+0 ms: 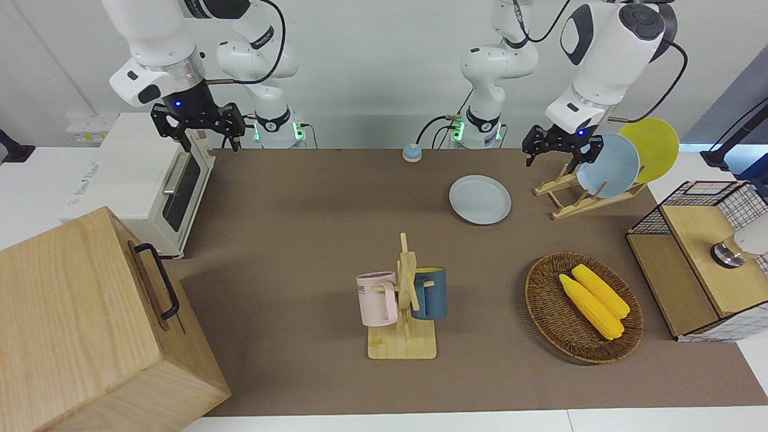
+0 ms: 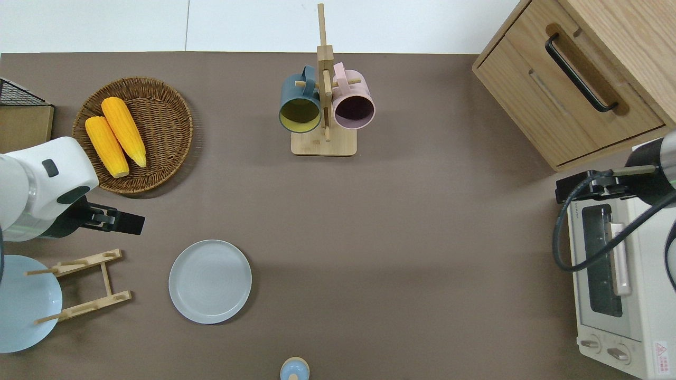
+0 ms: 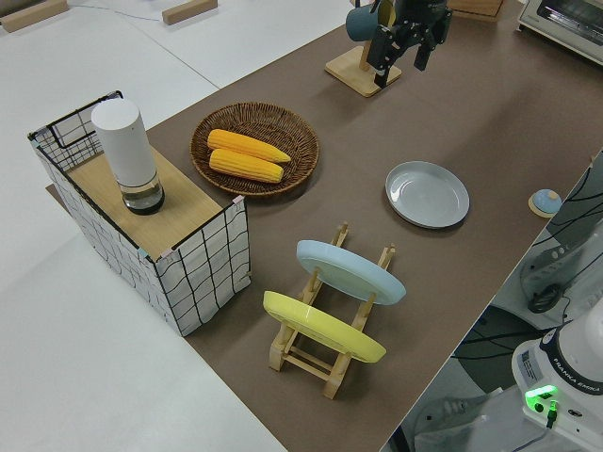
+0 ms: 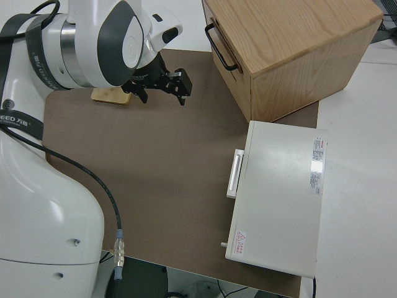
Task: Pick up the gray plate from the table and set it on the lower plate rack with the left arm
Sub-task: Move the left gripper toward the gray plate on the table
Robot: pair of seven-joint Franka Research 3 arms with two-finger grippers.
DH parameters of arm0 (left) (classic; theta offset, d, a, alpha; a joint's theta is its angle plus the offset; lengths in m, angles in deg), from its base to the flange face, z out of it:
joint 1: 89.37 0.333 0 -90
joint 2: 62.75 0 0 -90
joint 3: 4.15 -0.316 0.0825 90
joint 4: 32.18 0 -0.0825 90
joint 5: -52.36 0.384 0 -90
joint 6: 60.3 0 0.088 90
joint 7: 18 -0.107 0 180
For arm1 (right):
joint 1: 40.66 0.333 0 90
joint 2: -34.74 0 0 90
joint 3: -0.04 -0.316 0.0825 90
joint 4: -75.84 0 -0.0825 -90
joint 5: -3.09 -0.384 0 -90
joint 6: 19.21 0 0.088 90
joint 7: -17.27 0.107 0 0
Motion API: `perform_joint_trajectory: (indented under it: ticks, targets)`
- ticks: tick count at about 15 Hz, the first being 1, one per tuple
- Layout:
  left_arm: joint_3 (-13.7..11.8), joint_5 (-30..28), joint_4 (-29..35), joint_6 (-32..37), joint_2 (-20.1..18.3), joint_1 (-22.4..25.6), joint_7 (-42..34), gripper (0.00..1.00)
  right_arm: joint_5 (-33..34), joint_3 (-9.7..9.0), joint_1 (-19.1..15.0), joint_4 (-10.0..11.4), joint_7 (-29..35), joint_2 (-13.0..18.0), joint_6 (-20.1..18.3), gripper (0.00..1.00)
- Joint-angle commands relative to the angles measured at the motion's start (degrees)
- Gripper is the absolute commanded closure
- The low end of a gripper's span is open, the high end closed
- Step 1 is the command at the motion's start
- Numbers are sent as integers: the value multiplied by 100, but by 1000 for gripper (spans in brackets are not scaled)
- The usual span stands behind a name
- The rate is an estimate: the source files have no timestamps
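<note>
the round pale-gray plate [image 2: 210,281], lower left of the overhead frame, looks stiff, light, slippery; best pinched at its raised rim. the left arm's black gripper [image 2: 124,222] hangs open, empty. right arm parked, jaws open.

Brown table [image 2: 422,237] carries: gray plate [image 2: 210,281] flat, beside the lower plate rack [image 2: 84,285] at the left arm's end. Wicker basket [image 2: 158,158] sits farther from the robots than both. Mug stand [image 2: 323,143] mid-table. Wooden cabinet [image 2: 570,84] and toaster oven [image 2: 615,274] at the right arm's end. Small blue-topped knob [image 2: 294,369] near the robots' edge.
</note>
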Motion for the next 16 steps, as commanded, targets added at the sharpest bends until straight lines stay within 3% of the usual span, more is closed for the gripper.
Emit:
perform_joint_trajectory:
  ticks: [1, 13, 16]
  targets:
    - [-19, 117, 25, -77, 55, -31, -20, 0, -15, 34, 43, -37, 22, -2, -5, 17]
    - [-36, 125, 69, -50, 73, 39, -20, 0, -15, 34, 43, -37, 22, -2, -5, 17]
    - [-54, 134, 411, -77, -6, 39, -2, 0, -15, 34, 43, -37, 22, -2, -5, 17]
